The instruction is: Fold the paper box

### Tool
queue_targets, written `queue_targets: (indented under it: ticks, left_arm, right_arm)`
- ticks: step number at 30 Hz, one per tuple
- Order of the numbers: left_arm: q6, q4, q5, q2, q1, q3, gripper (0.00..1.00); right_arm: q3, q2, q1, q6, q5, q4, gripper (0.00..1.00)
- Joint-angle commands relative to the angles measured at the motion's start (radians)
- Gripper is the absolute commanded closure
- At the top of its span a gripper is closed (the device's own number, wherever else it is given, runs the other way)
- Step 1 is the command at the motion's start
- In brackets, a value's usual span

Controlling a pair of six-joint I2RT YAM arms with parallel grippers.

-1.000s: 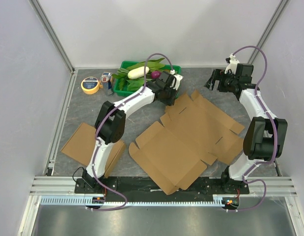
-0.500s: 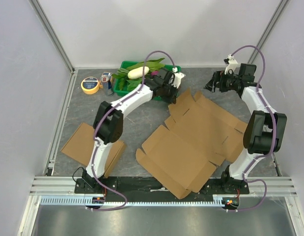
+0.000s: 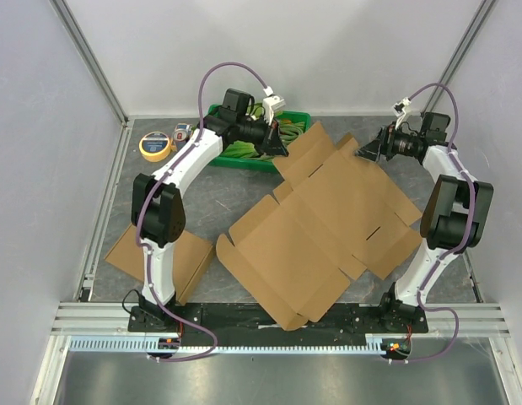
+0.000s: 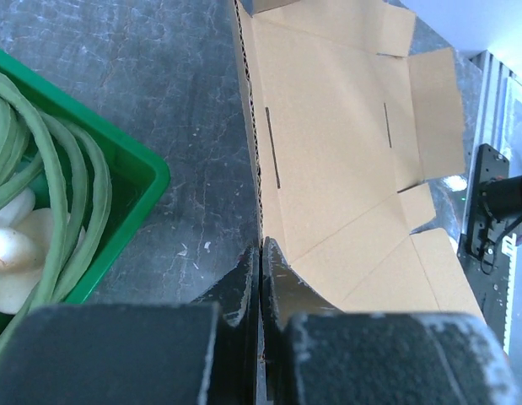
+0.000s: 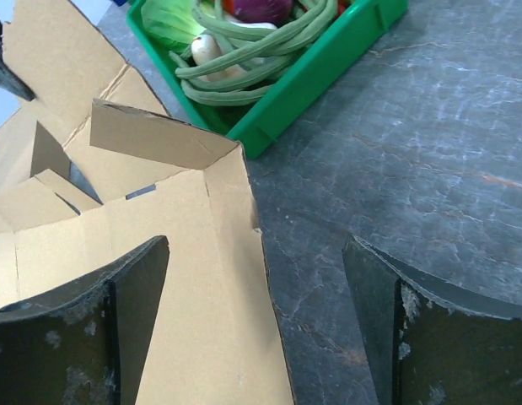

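The paper box (image 3: 320, 228) is a flat brown cardboard blank spread over the middle of the table. Its far left flap (image 3: 307, 152) is tilted up. My left gripper (image 3: 276, 145) is shut on that flap's edge. In the left wrist view the cardboard edge (image 4: 259, 169) runs straight into the closed gripper (image 4: 261, 253). My right gripper (image 3: 366, 152) stands open at the box's far right corner. In its wrist view the gripper (image 5: 261, 278) straddles the box edge (image 5: 210, 321), one finger over cardboard, the other over bare table.
A green tray (image 3: 212, 156) of vegetables sits at the back, just behind the raised flap. A yellow tape roll (image 3: 155, 145) and a can (image 3: 183, 133) lie to its left. A second flat cardboard piece (image 3: 134, 249) lies near the left arm's base.
My left gripper has shut on the flap's edge and pulled it up and back toward the tray, shifting the blank. The right gripper has stayed near the box's far right corner.
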Motion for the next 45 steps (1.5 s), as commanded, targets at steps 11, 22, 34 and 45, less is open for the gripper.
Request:
queue_targets:
  ticks: [11, 22, 34, 45]
  left_arm:
    - [-0.072, 0.088, -0.129, -0.128, 0.048, -0.067, 0.94]
    - [-0.434, 0.318, -0.339, -0.417, 0.028, -0.277, 0.4]
    - [-0.217, 0.108, -0.378, -0.235, -0.19, 0.111, 0.77]
    - [-0.293, 0.037, -0.7, -0.222, -0.21, 0.135, 0.63]
  right_arm:
    - [0.014, -0.017, 0.064, 0.047, -0.063, 0.004, 1.0]
    - [0.032, -0.259, 0.222, 0.149, 0.123, -0.002, 1.0]
    - [0.113, -0.313, 0.323, 0.152, 0.106, -0.033, 1.0]
    - [0.118, -0.322, 0.324, 0.146, 0.098, -0.036, 1.0]
